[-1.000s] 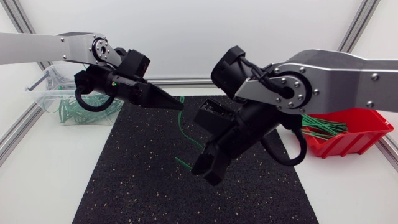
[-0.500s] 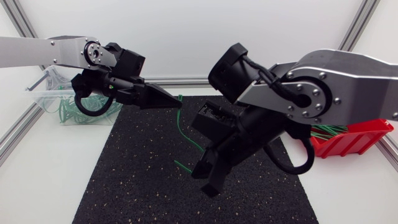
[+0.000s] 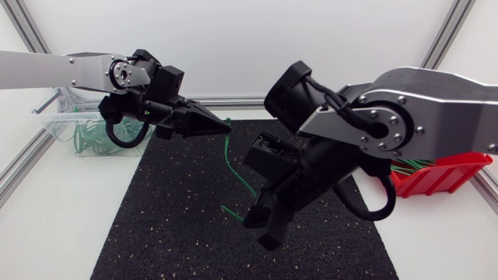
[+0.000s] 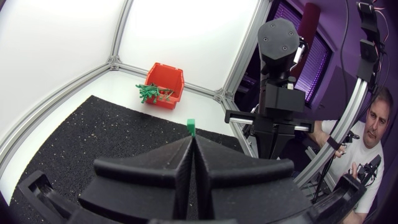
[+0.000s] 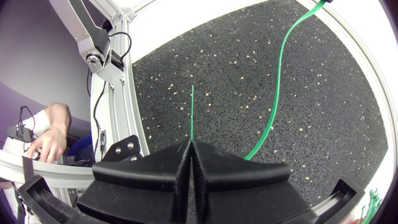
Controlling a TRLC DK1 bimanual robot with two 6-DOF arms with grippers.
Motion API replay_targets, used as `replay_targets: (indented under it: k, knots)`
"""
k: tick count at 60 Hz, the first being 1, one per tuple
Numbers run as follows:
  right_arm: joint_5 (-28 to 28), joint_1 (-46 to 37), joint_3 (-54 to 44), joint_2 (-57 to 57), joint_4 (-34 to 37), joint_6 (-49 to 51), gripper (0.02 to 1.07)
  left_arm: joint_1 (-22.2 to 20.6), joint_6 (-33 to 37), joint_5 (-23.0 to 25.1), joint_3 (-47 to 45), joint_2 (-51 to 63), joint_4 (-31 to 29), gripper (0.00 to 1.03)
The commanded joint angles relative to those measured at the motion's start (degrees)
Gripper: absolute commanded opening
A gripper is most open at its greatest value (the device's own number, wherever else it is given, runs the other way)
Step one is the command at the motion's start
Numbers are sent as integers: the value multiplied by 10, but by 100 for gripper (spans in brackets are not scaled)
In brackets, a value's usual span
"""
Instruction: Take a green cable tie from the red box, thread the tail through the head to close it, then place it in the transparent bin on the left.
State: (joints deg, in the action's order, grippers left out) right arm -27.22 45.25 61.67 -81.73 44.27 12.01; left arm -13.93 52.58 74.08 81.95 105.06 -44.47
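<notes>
Left gripper [image 3: 222,125] fingers pressed together, clamped on the head end of one green cable tie [image 3: 231,165]. Right gripper [image 3: 261,225] also pinched shut, on the tail end of that tie. Head view: the tie hangs off the left gripper tip toward 6 o'clock, bows over the black mat [image 3: 171,222], then hooks back to the right gripper, which sits at about 5 o'clock from the left one. Tie is in the air, not in either container. Red box [image 3: 447,177] with spare ties [image 3: 408,162] at 3 o'clock of the mat, clear bin [image 3: 54,123] at 10 o'clock.

Left wrist view only: the square green head [image 4: 191,126] pokes out just past the closed finger seam, red box [image 4: 165,84] far ahead.

Right wrist view only: the thin tail tip [image 5: 191,112] sticks straight out of the seam, with the rest of the strap [image 5: 277,81] curving beside it above the mat [image 5: 217,68].
</notes>
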Motion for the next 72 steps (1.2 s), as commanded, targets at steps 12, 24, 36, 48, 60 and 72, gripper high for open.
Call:
replay_targets:
  k: [12,24,36,48,60,72]
  knots:
    - [2,-3,-39,11,-42,8,7,0,2,-8,-70,16,79,3]
    - [17,6,-41,10,-67,6,7,-5,-65,-39,-154,-27,227,3]
    - [17,10,-23,-7,-73,-18,7,-17,-299,-78,-260,-87,508,3]
    - [2,12,3,10,-67,-94,7,-3,-398,-51,-259,-125,507,3]
    - [-20,12,35,19,-43,-155,7,5,-443,-36,-293,-174,509,3]
    - [-85,-7,44,31,-24,-231,7,2,-462,-15,-332,-197,527,3]
